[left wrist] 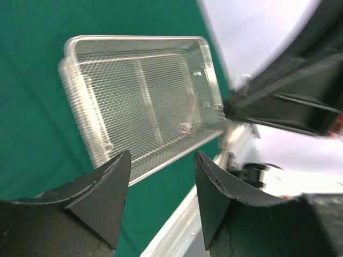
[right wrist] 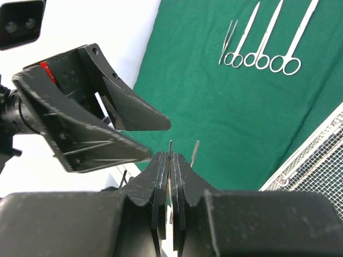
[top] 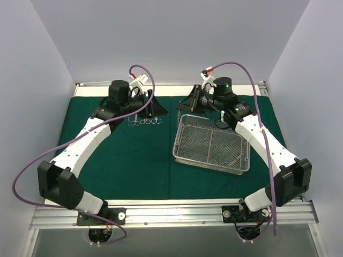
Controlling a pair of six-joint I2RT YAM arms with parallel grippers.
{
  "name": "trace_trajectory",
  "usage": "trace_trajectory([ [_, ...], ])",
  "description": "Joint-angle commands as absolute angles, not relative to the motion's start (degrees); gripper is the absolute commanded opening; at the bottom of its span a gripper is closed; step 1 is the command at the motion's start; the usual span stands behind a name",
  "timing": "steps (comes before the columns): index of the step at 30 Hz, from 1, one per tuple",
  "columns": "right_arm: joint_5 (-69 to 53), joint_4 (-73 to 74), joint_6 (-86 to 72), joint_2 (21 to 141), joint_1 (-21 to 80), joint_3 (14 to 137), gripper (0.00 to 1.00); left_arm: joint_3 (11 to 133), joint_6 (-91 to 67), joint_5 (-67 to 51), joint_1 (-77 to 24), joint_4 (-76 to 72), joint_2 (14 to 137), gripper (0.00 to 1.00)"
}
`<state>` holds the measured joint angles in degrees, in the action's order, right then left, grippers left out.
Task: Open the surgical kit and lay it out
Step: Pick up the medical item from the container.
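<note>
Both reach far, wrists facing: left arm [top: 86, 142], right arm [top: 266, 143] pinching steel instrument [right wrist: 170, 147].

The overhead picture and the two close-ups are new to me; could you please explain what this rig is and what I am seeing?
It is a robot with a left arm and a right arm, bolted at the near edge. The overhead picture comes from a fixed camera above and behind them. Each close-up comes from a camera on one wrist, looking past its own gripper. A dark green cloth is spread before the arms. On it lie a wire-mesh tray with a small metal instrument still in it and a row of steel scissor-like instruments. The left gripper is open and holds nothing; its camera looks at the tray. The right gripper is shut on a thin steel instrument, whose tips poke out beyond it.
</note>
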<state>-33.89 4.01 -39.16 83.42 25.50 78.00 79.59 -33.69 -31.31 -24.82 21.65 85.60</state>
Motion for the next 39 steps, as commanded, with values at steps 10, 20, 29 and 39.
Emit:
trace_trajectory([
  [10, -45.53, -13.95, -45.16, 81.04, 24.96, 76.82, 0.0, 69.35, -53.95, -58.35, -24.17, -23.45, 84.72, 0.61],
  [20, -46.58, -20.39, -48.69, 80.51, 25.05, 73.92, 0.0, 66.97, -62.4, -61.87, -24.17, -35.15, 86.48, 0.57],
  [29, -46.76, -21.54, -49.05, 81.56, 25.05, 74.26, 0.0, 67.06, -65.48, -62.23, -23.12, -37.81, 89.3, 0.02],
  [39, -15.4, 30.63, -24.71, 84.29, 14.18, 90.61, 1.0, 89.18, -12.69, -19.76, -16.79, 38.65, 92.44, 0.02],
])
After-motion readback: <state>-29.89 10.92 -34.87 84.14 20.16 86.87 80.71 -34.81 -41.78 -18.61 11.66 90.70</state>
